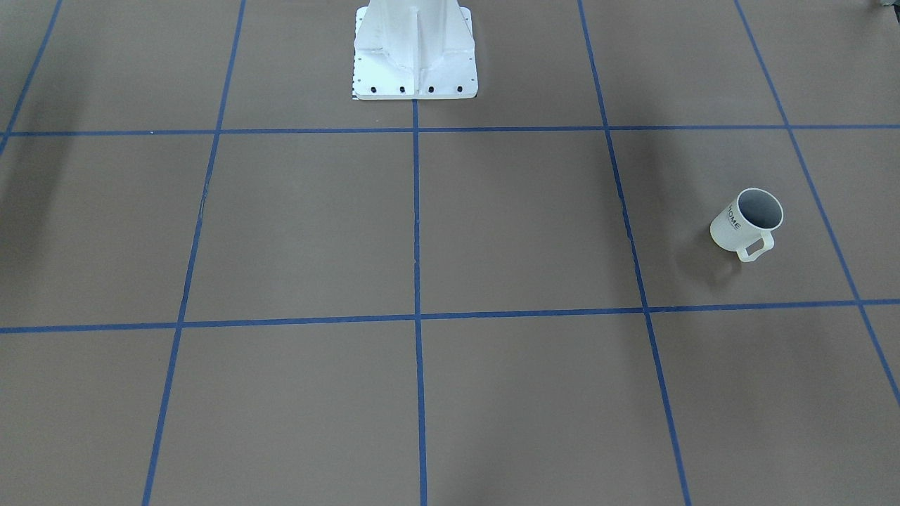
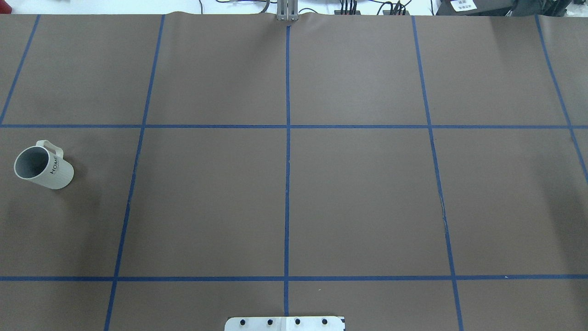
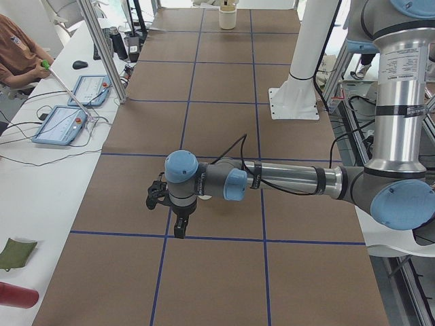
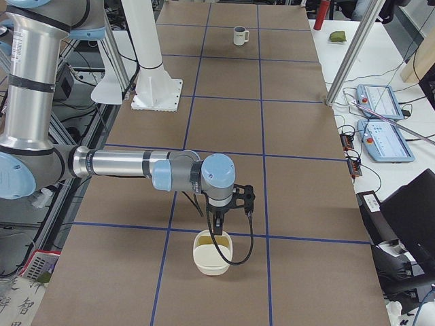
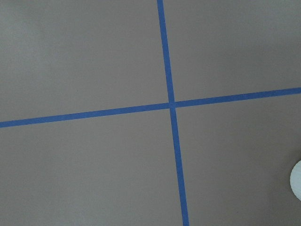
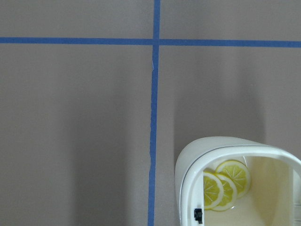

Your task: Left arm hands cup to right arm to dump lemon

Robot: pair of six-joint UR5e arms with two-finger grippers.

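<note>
The cup [image 1: 747, 223] is a white mug with "HOME" on its side. It stands upright on the brown table, at the left edge of the overhead view [image 2: 43, 167] and small at the far end in the exterior right view [image 4: 238, 35]. Its grey inside shows nothing in it. The lemon shows as slices in the right wrist view. The left arm reaches over the table in the exterior left view, its gripper [image 3: 178, 231] pointing down; I cannot tell if it is open. The right gripper [image 4: 219, 229] hangs just above a cream container [image 4: 211, 252]; I cannot tell its state.
The cream container holds yellow fruit slices [image 6: 225, 181]. The white robot pedestal [image 1: 415, 56] stands mid-table at the robot's side. A side table with tablets [image 3: 64, 122] and an aluminium post [image 3: 102, 47] run along the far edge, where a person [image 3: 17, 54] sits.
</note>
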